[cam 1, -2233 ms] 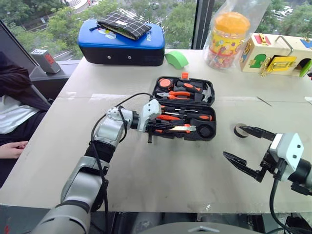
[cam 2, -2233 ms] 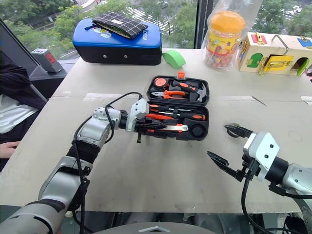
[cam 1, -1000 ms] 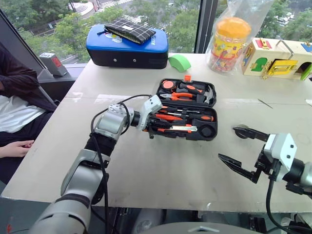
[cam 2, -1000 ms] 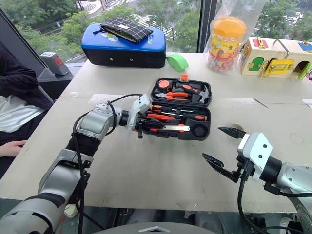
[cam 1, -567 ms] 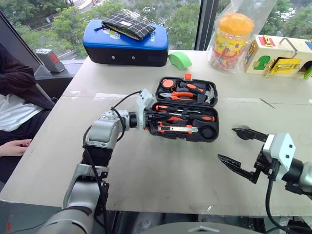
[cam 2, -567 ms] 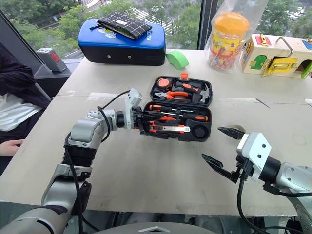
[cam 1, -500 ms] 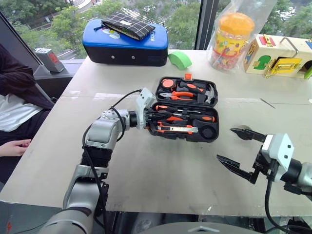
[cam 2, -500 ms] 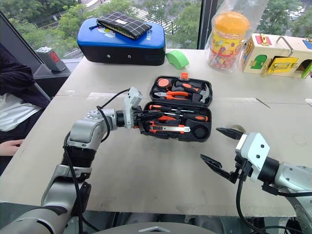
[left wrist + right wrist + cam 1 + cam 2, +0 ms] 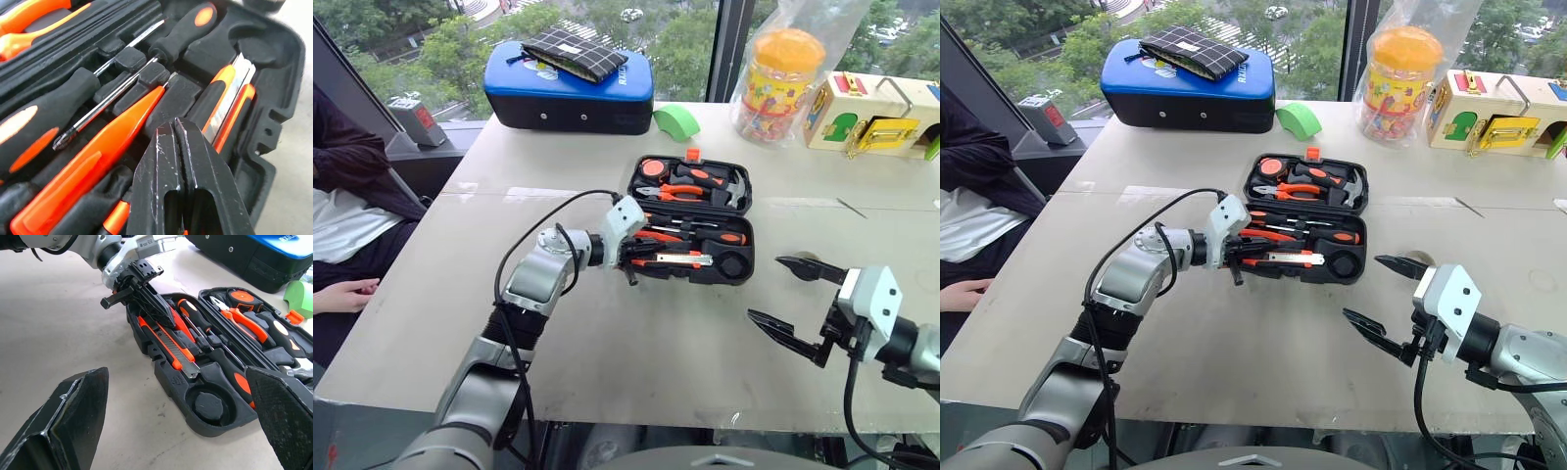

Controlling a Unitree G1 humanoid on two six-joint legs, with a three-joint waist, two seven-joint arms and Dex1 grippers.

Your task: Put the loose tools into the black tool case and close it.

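Left hand (image 9: 175, 128), clenched empty, overhangs black tool case (image 9: 740, 274) holding seemingly two screwdrivers (image 9: 677, 236).

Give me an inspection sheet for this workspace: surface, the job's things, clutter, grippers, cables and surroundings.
Surface: pale table, bare in front.
Job's things: black tool case lies open; two screwdrivers, an orange tester screwdriver and a utility knife sit in its slots. Round slot is empty.
Clutter: blue-topped case with a checked pouch, green object, bagged orange-lidded jar, wooden latch box.
Grippers: left gripper shut, tips over the case's left end; right gripper open, holding nothing.
Cables: black cable loops over the left arm.
Surroundings: windows with trees; a seated person at the left.
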